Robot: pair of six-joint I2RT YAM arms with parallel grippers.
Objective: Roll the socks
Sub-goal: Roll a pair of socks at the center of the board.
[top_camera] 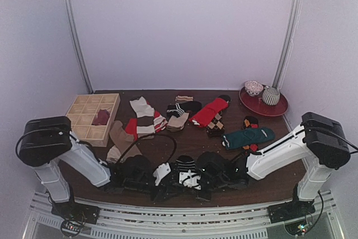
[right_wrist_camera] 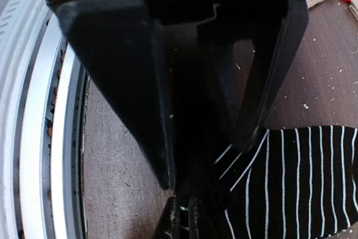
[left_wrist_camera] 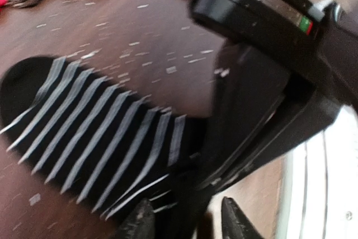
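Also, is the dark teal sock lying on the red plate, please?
No, the dark teal sock lies on the table, apart from the red plate.

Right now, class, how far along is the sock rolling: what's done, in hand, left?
Done: perhaps the dark red bundle in the wooden grid box; I cannot tell. In hand: left gripper and right gripper meet at the flat black-and-white striped fabric sock. Left: dark teal sock, red sock and others lie unrolled.

White arm links (top_camera: pixel 88 167) carry bulky black joint housings (top_camera: pixel 45 140), looping black cables (top_camera: pixel 156 135) and dark, seemingly plastic, tapered fingers (right_wrist_camera: pixel 140 99).
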